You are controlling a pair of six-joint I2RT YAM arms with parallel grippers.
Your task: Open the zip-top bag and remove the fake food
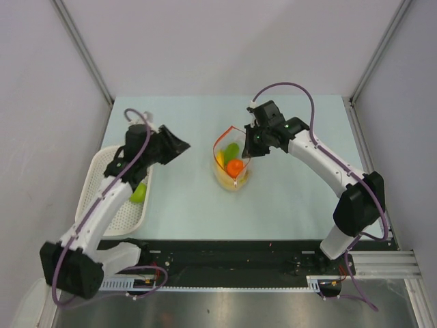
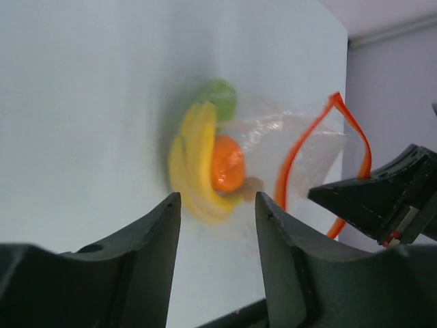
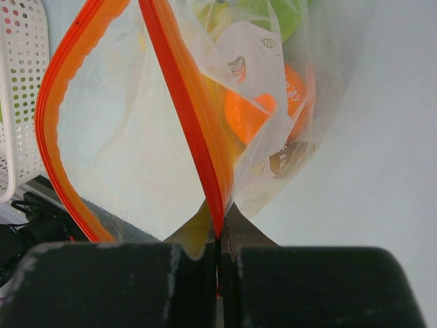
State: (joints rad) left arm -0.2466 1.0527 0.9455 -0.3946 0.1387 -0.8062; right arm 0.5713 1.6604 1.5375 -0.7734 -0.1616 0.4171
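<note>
Top external view: bag (image 1: 231,158) sits mid-bench (image 1: 293,205), mouth gaping, red zip strip (image 3: 181,116) looped wide open. Toy food inside it: orange piece (image 1: 235,168), yellow banana (image 2: 194,157), green fruit (image 2: 220,96). Right claw (image 1: 250,141) pressed together, pinching one side of the zip strip and holding that edge up. Left claw (image 1: 183,146) spread, empty, apart from the bag and left of it, pointing at it. White basket (image 1: 102,205) at left edge of bench, with a green piece (image 1: 139,193) lying in it.

The zip-top bag (image 2: 273,126) is clear; its zip strip (image 3: 184,102) is orange-red. Fake food (image 2: 227,164): orange, yellow, green. The basket (image 1: 126,212) is white, perforated.
</note>
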